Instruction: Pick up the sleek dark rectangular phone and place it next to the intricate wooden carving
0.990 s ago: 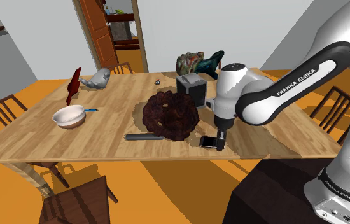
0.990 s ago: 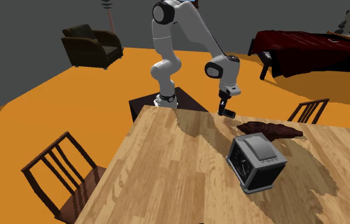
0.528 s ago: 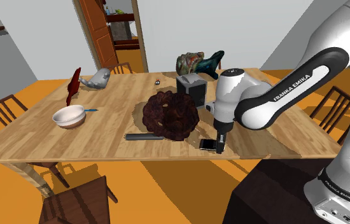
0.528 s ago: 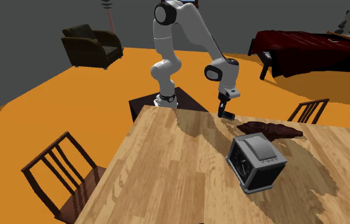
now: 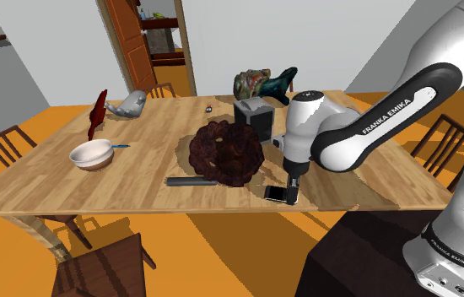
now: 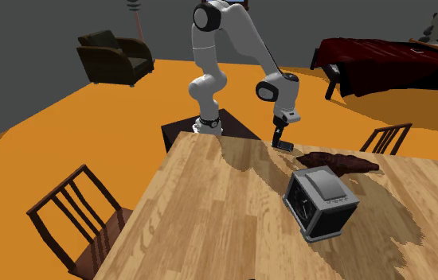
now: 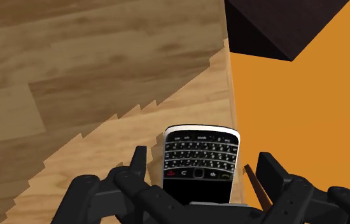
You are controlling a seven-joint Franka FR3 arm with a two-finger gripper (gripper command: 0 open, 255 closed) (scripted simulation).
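A dark phone point(image 7: 200, 164) with a keypad and a silver rim lies on the wooden table point(image 7: 72, 83), close to the edge by the stand. My gripper point(image 7: 203, 164) is open just above it. One black finger stands on each side of the phone, with a gap to it on both sides. In the shoulder view the phone point(image 5: 279, 193) rests right beside the dark brown knobbly carving point(image 5: 226, 152), under the gripper point(image 5: 293, 182). The second exterior view has the gripper point(image 6: 279, 143) at the table's far end, near the carving point(image 6: 338, 163).
A grey boxy appliance point(image 5: 254, 114) stands behind the carving. A dark bar-shaped object point(image 5: 190, 180) lies in front of it. A bowl point(image 5: 91, 154), a red figure point(image 5: 97, 112) and a grey figure point(image 5: 129, 105) sit toward the shoulder view's left. Chairs point(image 6: 78, 219) ring the table.
The hand came down a little with the phone toward the table. Its fingers then spread apart and let go of the phone, which now lies on the wood.
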